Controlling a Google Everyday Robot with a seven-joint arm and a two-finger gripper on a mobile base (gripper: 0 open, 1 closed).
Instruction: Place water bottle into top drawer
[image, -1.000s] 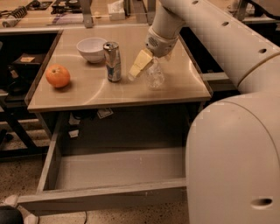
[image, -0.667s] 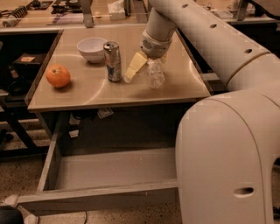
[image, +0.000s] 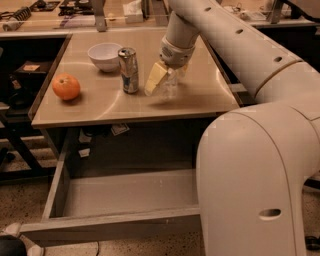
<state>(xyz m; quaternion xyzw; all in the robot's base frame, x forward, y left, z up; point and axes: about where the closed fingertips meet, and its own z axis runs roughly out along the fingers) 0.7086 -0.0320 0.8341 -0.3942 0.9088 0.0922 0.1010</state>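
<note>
The robot's pale arm (image: 250, 165) is shown filling the right of the view, with the top drawer (image: 115, 222) pulled wide open below the table (image: 100, 107), its mouth reaching well forward of the front edge. A bowl (image: 105, 55), an orange (image: 66, 86) and a can (image: 129, 70) are grouped on the left half. The water bottle (image: 170, 87) is between the closing jaws of the gripper (image: 165, 82) just right of the can, a broad stretch of tabletop separating it from the front edge.
</note>
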